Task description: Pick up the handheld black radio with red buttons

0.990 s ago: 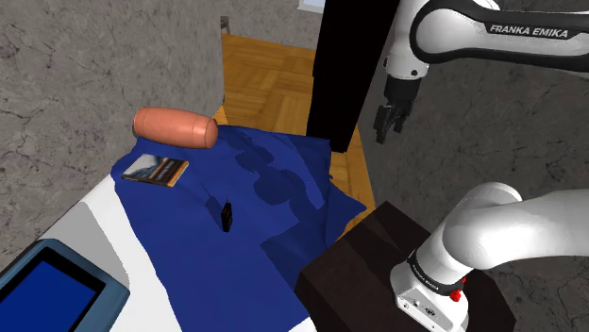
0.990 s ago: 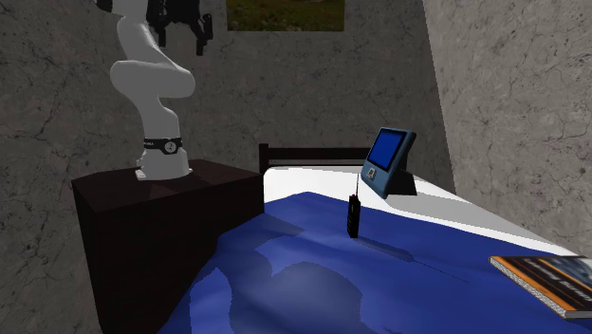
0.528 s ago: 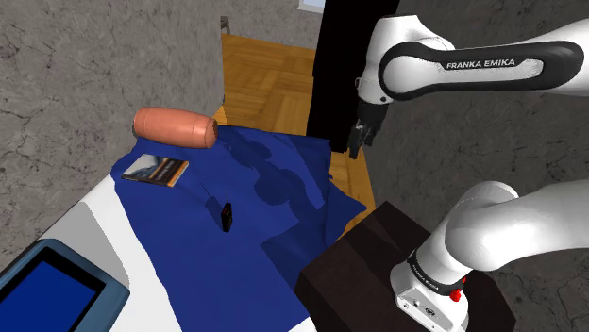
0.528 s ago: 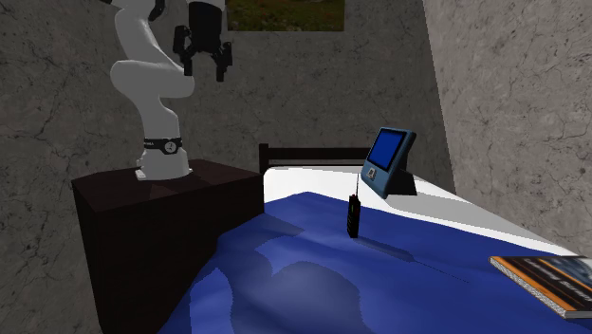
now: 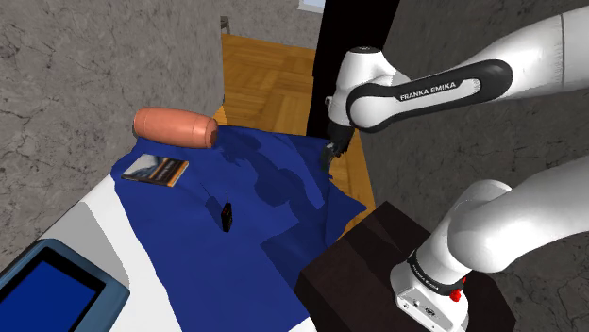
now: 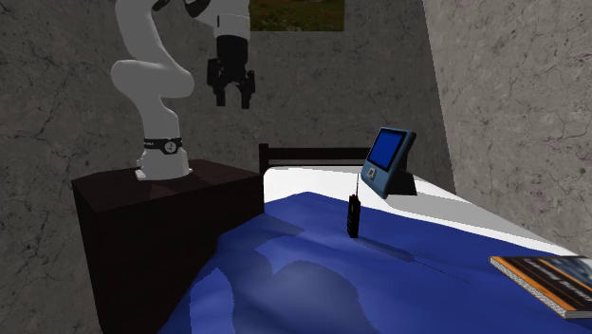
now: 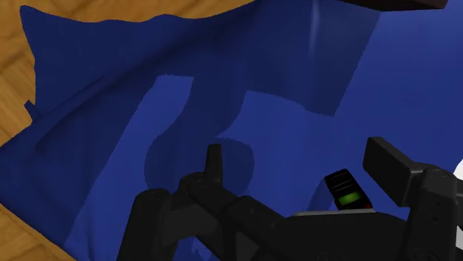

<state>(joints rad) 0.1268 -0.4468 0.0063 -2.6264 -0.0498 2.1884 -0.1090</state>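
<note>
Mottled grey walls [image 5: 85, 57] surround a white bed [image 5: 90, 226] draped in a rumpled blue blanket [image 5: 179, 264]. Honey-coloured wooden parquet floor [image 5: 269, 75] lies beyond, left of a black area [image 5: 344, 66].

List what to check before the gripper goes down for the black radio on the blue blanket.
1. Gripper open: ok, its fingers stand apart.
2. Gripper empty: ok, nothing sits between the fingers.
3. Radio free to grasp: ok, it stands upright on the blue blanket, apart from the book.
4. Gripper lined up over the radio: not ok, it hangs high near the blanket's edge, off to one side of the radio.
5. Red buttons confirmed: cannot tell, the radio is black with a green patch and only a hint of red.
6. Path to the radio: probably ok, only bare blanket lies between.
</note>
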